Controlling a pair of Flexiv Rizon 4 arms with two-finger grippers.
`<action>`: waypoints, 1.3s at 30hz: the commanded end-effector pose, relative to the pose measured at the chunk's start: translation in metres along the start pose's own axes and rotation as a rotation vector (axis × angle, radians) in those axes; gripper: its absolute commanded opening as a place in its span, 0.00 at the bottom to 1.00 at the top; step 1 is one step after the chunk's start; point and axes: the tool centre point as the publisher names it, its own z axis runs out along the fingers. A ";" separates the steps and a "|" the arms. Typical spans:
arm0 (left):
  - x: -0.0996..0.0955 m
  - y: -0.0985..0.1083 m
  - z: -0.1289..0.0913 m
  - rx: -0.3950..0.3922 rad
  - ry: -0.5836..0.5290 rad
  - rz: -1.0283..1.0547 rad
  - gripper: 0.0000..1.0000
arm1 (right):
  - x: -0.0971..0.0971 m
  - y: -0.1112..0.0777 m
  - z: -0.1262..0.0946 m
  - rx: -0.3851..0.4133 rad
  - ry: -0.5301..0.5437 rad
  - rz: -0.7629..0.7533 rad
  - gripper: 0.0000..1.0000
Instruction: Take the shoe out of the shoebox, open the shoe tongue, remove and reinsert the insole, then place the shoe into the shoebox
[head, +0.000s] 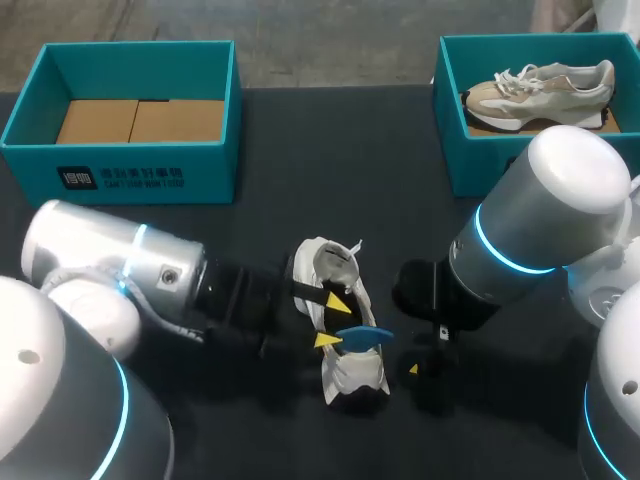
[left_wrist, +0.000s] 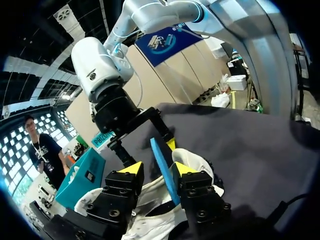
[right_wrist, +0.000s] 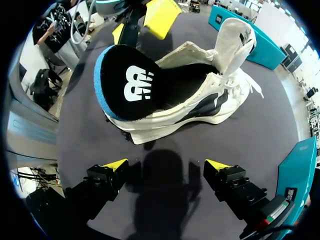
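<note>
- The dark table (head: 300, 180) carries everything, and both my arms come in low over its near part.
- My left arm (head: 120, 270) reaches in to the middle; my right arm (head: 540, 210) comes down just beside it.
- A teal shoebox (head: 120, 170) stands at the far left with brown cardboard (head: 140, 120) in it.
- A second teal shoebox (head: 480, 165) stands at the far right and holds a beige shoe (head: 540, 90) sitting on its sole.
- The white shoe (head: 352, 372) is out on the table between my two claws, well apart from both boxes, with its tongue pulled up.
- The insole (head: 365, 335), black on top with a blue edge, sticks partly out of the shoe's opening.
- My left claw (left_wrist: 157, 168) sits at the shoe with its fingers apart; the insole stands on edge between them, close to one finger, with a gap at the other.
- My right claw (right_wrist: 167, 167) hangs spread wide over bare table just beside the shoe, holding nothing.
</note>
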 end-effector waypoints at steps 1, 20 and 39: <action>-0.007 -0.006 -0.014 -0.003 0.082 -0.013 0.38 | 0.001 0.000 0.002 -0.001 -0.002 0.000 1.00; -0.041 -0.021 -0.037 -0.134 0.385 0.013 0.29 | -0.009 -0.029 -0.028 -0.034 0.003 -0.072 1.00; -0.051 -0.036 -0.027 -0.226 0.747 -0.018 0.00 | -0.025 -0.081 -0.062 -0.025 0.028 -0.207 1.00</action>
